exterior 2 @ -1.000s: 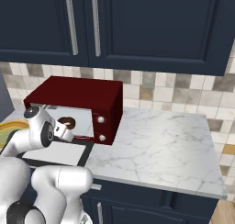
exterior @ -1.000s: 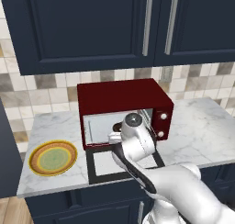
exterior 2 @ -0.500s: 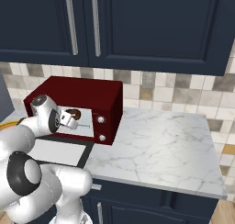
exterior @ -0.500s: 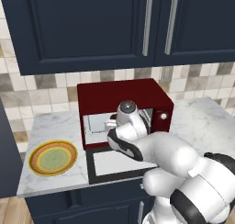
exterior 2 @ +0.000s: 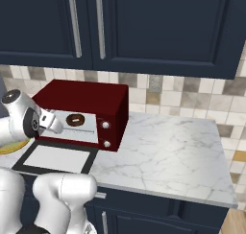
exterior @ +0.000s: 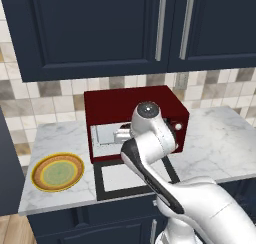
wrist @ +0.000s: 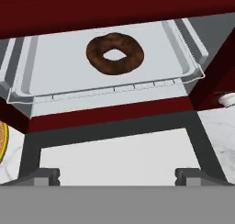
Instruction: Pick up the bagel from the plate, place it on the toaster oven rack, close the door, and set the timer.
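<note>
arm shell: I see glossy white rounded casings on my arm (exterior: pixel 150 133), smooth and bulbous, with soft grey shading.
joint cap: a round dark grey disc (exterior: pixel 146 108) with a lighter ring sits on top of the uppermost joint in the left base view.
seams: a black band (exterior: pixel 150 175) runs between the white segments, curving along the forearm.
right base view: I see a white dome-shaped link (exterior 2: pixel 19 114) with a dark circular joint face (exterior 2: pixel 31 123) beside it.
wrist piece: a pale grey angular block (exterior 2: pixel 49 122) sticks out past that dark face.
lower body: broad white rounded housings (exterior 2: pixel 65 190) fill the foreground.
</note>
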